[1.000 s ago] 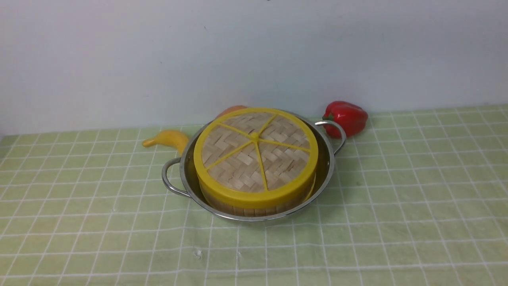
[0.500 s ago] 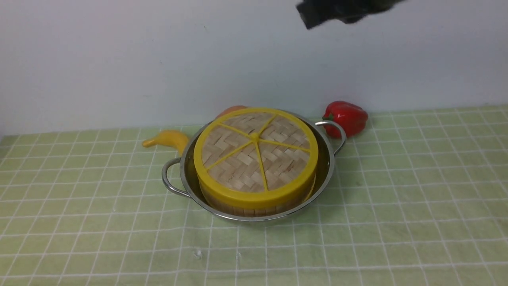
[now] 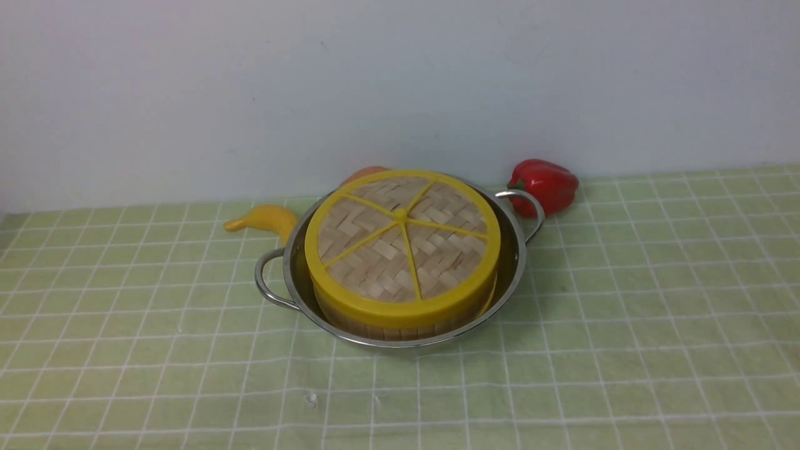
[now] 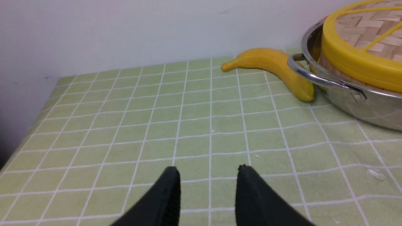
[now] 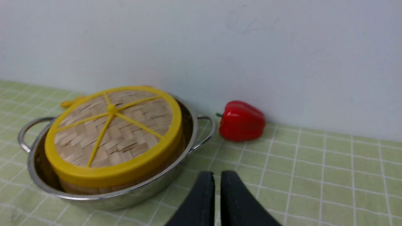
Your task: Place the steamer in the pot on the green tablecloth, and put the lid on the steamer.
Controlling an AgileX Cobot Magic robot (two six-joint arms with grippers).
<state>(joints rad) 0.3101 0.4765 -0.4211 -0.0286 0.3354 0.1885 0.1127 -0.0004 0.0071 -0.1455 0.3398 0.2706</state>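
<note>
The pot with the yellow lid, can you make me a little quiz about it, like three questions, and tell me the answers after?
1. True or false: the lid sits on the steamer, and the steamer stands inside the pot.
2. Which fruit or vegetable lies by the pot's handle on the robot's right? A) banana B) red pepper C) carrot
3. Fill in: in the wrist views, the left gripper has its jaws ____, and the right gripper has its jaws nearly together.

Key:
1. True.
2. B, the red pepper; the banana is on the other side.
3. Apart, with nothing between them.
</note>
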